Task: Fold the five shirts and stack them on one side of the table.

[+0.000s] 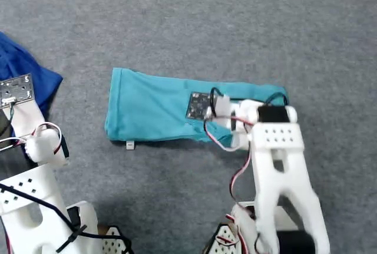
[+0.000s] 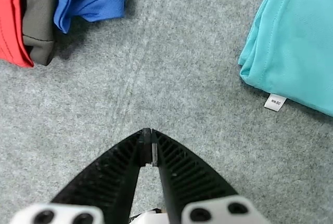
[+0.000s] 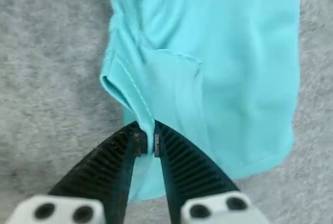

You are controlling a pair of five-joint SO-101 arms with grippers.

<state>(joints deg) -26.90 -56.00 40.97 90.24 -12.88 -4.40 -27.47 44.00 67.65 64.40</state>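
Working from the high view, I read the teal shirt [image 1: 159,109] at the table's centre, folded into a long band whose axis runs from 9 o'clock to 3 o'clock, with its hem edge squared off at the 9 o'clock end and a white tag [image 1: 130,144] poking out at the 7 o'clock corner. The right arm enters from 5 o'clock and lies over the band's 3 o'clock end. In its wrist view I see the right gripper [image 3: 148,138] clamped on a stitched fold at the teal shirt's edge, fabric pinched between the tips. The left arm stands at 7 o'clock, and the left gripper [image 2: 148,146] has its tips pressed together with nothing between them, hovering over bare felt. A band of grey table [image 1: 194,24] separates the teal shirt from the blue shirt [image 1: 23,71] at the 9 o'clock edge. The left wrist view shows that blue shirt layered against a dark grey shirt [image 2: 39,16] and a red shirt [image 2: 10,21], all touching. The surface is grey felt-like cloth. Beyond the 12 o'clock table edge I see furniture bases and floor.
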